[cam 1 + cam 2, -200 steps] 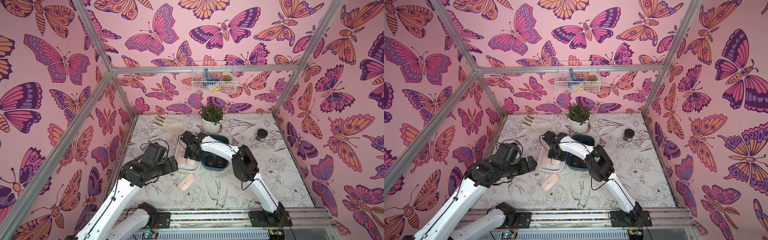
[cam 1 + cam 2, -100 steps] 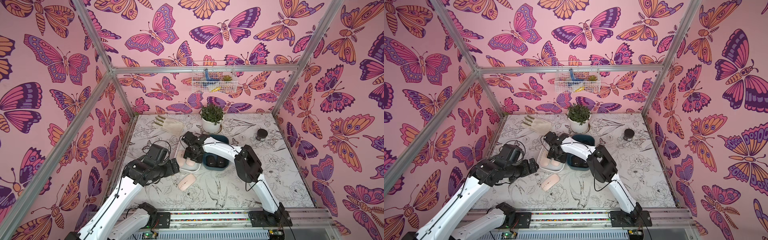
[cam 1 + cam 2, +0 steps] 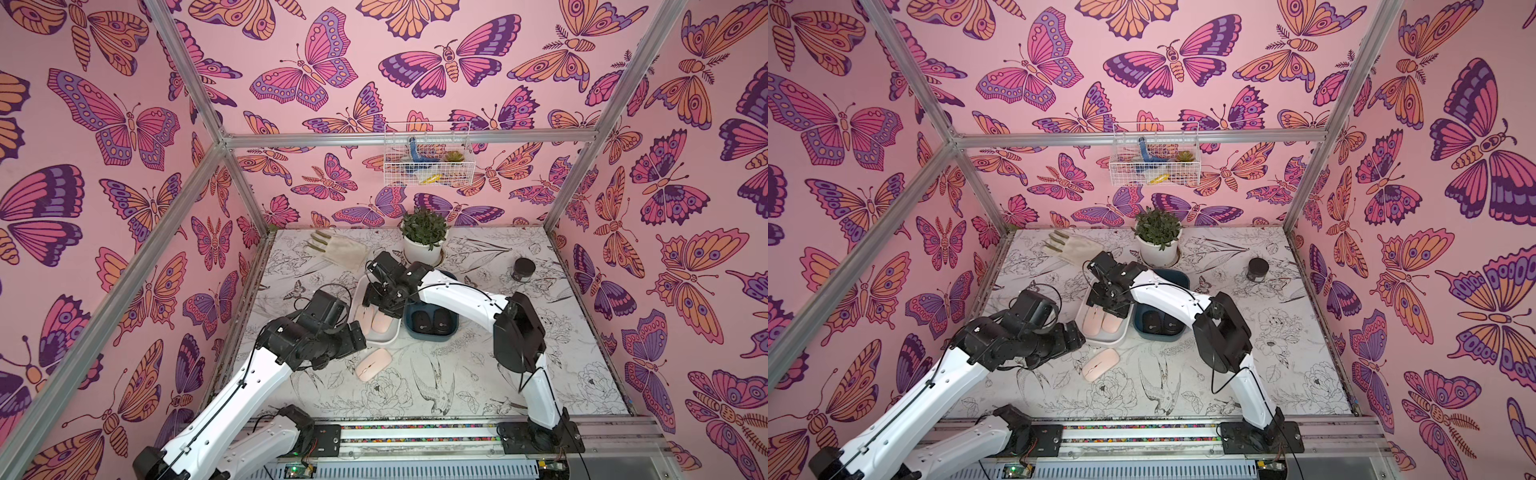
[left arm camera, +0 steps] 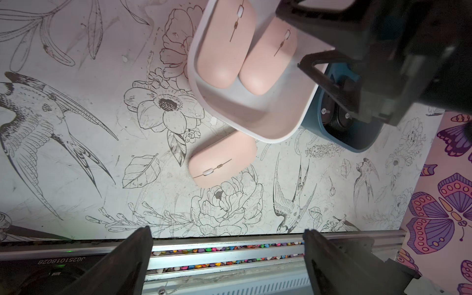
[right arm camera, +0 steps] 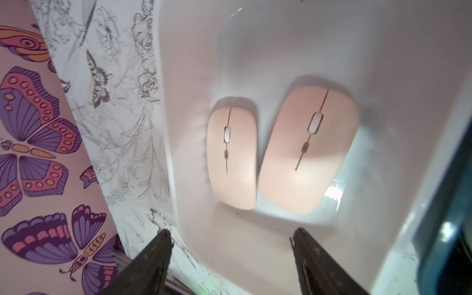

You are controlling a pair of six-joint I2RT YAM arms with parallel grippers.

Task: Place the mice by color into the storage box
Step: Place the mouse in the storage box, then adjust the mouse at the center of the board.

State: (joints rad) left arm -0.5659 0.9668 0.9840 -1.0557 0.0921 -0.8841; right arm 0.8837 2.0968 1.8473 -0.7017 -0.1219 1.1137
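Smooth matt plastic on the loose pink mouse [image 4: 222, 159], white tray [image 4: 255, 120] of glossy plastic, blue tray [image 4: 362, 138] of slightly shiny plastic, matt printed tabletop [image 4: 76, 153] scuffed and smudged, brushed metal rail [image 4: 229, 245] along its near edge, pale cloth glove [image 3: 345, 251] near its far left corner

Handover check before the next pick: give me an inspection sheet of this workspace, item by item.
Surface: floral-print tabletop, some smudges, no spills seen.
Job's things: two pink mice side by side in white tray; third pink mouse loose on the tabletop; two black mice visible in blue tray, partly hidden by the right arm.
Clutter: potted plant, black jar, pale glove.
Grippers: left gripper open, empty; right gripper open, empty, over the white tray.
Cables: black loop at left wrist; black lead along right arm.
Surroundings: butterfly walls, metal frame, wire basket on back wall.
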